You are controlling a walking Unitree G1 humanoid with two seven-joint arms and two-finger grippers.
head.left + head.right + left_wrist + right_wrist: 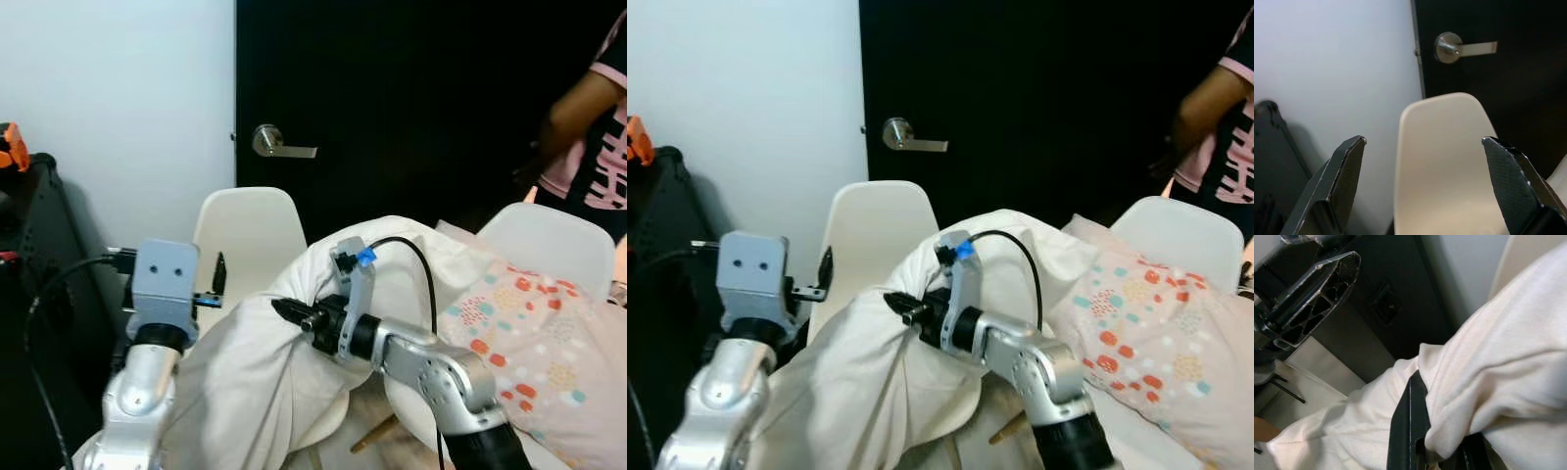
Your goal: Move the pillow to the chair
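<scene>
A big white pillow (pixel 245 382) hangs crumpled in front of me, and my right gripper (pixel 286 311) is shut on a fold of it near its top. In the right wrist view a black finger (pixel 1410 431) pinches the white fabric (pixel 1498 362). Behind the pillow a cream-white chair (pixel 250 230) stands against the wall and door, its backrest showing. My left gripper (pixel 1422 142) is open and holds nothing. It is raised to the left of the pillow and points at that chair's backrest (pixel 1444 161).
A second white chair (pixel 554 245) at the right carries a dotted patterned pillow (pixel 534 338). A person (pixel 593 127) stands at the far right. A black door with a lever handle (pixel 272 143) is behind. Black equipment (pixel 39 264) stands along the left wall.
</scene>
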